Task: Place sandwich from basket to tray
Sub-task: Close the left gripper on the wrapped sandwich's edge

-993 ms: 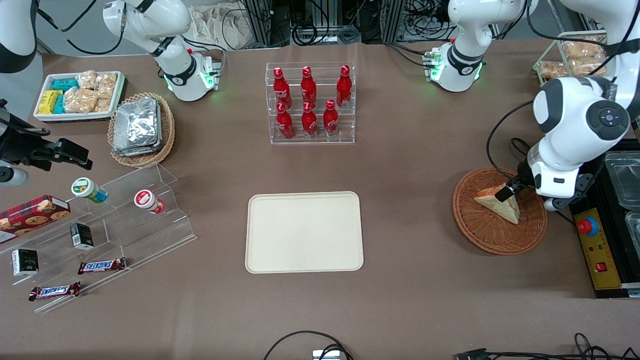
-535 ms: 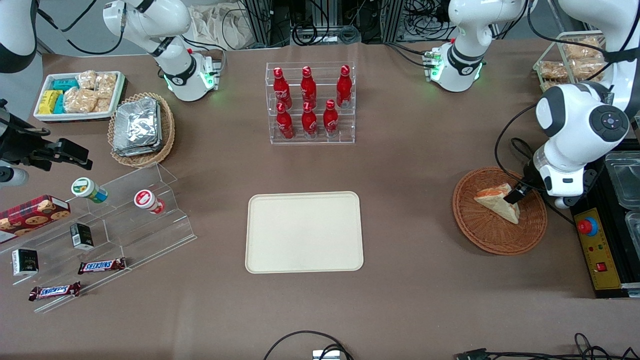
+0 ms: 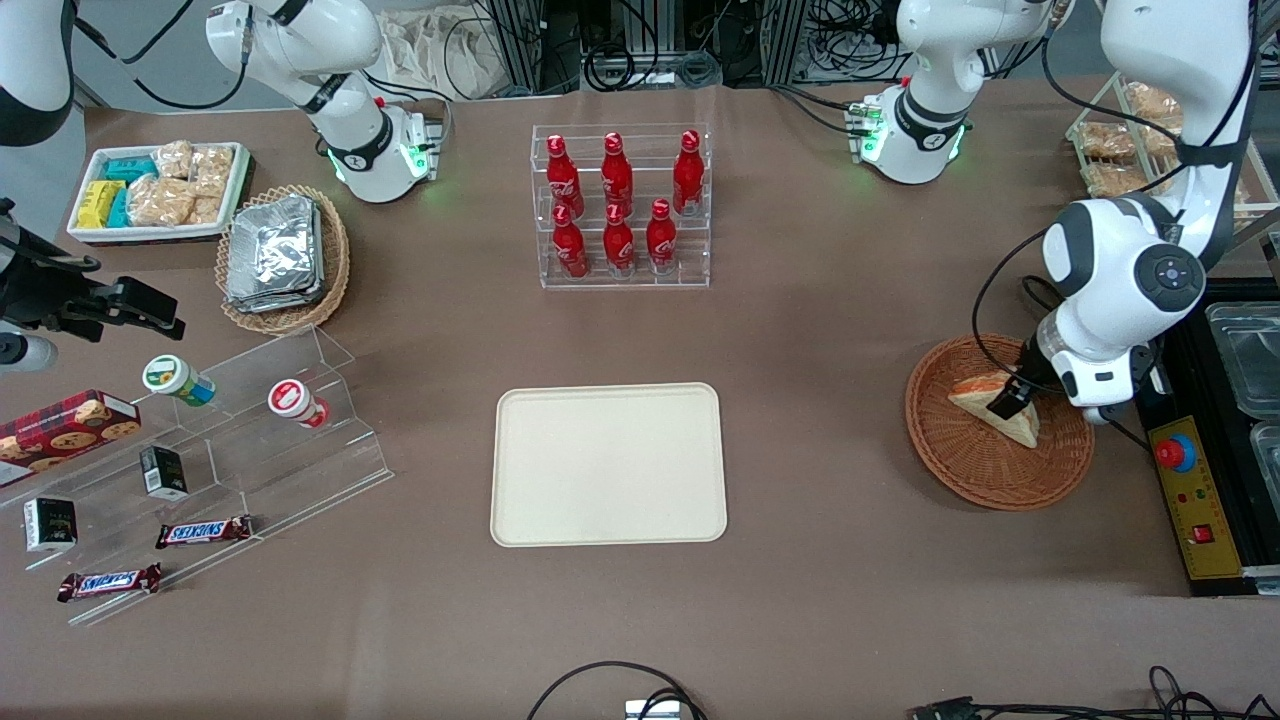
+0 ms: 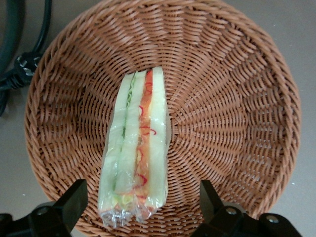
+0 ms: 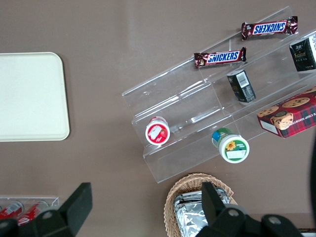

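Gripper [image 4: 136,205] spread wide, fingers either side of the sandwich [image 4: 137,148] in the basket [image 3: 998,470], right of frame; tray [image 3: 608,465] center.

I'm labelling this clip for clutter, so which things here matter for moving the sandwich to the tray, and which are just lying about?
Part of the job:
sandwich, lying in the basket
tray, nothing on it
gripper, open, low over the sandwich, a finger on either side of it

Just lying about:
red bottles in their rack
foil packs
Snickers bars
cookie box
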Robot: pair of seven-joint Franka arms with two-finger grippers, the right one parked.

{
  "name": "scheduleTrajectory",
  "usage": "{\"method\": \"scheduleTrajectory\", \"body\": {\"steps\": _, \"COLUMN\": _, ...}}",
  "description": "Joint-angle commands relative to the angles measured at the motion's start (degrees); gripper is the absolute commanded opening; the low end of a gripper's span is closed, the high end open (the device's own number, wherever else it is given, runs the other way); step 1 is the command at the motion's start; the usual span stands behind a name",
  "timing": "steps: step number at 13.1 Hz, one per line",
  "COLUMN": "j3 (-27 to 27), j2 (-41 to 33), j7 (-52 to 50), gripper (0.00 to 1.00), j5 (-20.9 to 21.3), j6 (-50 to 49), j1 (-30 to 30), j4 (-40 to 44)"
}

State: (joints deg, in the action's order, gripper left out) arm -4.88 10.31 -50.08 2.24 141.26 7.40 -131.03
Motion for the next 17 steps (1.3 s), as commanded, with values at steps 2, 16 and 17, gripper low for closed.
{"method": "scheduleTrajectory", "body": {"steps": 2, "j3": -0.22, "j2": 1.55, "j7": -1.52, "gripper": 1.0, "j5": 0.74, "j6": 3.22, "j1": -0.02, "j4": -1.07}}
{"method": "scheduleTrajectory", "body": {"steps": 16, "j3": -0.13, "j2": 2.96, "j7": -1.17, "gripper": 0.25, "j5": 2.06, "j6": 4.9, "j1": 0.33, "j4": -1.16}}
{"method": "scheduleTrajectory", "body": {"steps": 17, "j3": -0.13, "j2": 2.7, "j7": -0.9, "gripper": 0.2, "j5": 2.06, "j6": 4.73, "j1": 0.24, "j4": -1.16}}
